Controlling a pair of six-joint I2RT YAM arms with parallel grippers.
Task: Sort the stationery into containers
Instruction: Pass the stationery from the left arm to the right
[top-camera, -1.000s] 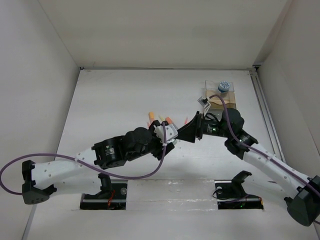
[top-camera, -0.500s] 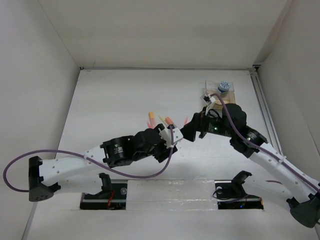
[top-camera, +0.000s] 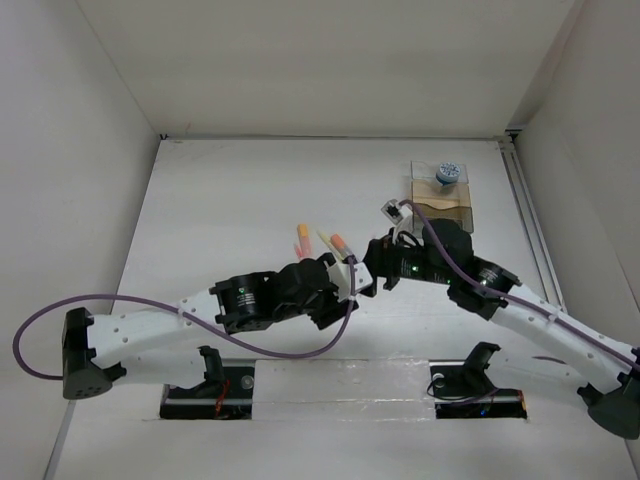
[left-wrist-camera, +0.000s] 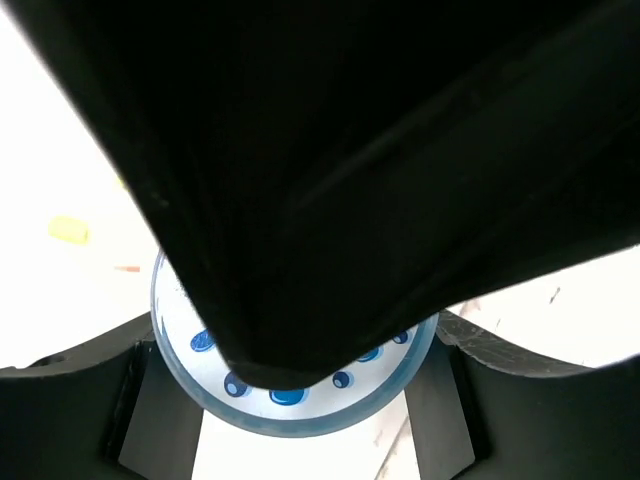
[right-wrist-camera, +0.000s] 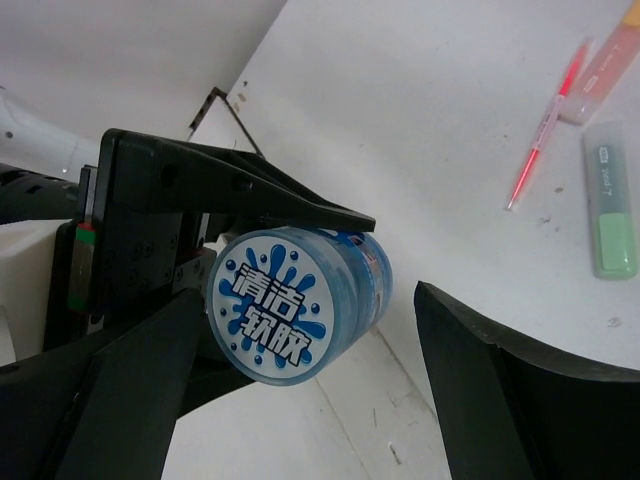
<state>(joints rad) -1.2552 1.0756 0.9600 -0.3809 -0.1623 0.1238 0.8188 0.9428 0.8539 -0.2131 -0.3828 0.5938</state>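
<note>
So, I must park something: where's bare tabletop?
Bare: table between left wall and pens, and the strip behind them to the back wall. Crowded: centre, where left end effector and right end effector meet at the tub, and around the organizer.

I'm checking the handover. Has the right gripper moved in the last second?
Yes. The right gripper has drawn back toward the table's near edge, away from the clear box, whose near side was hidden before and now shows.
</note>
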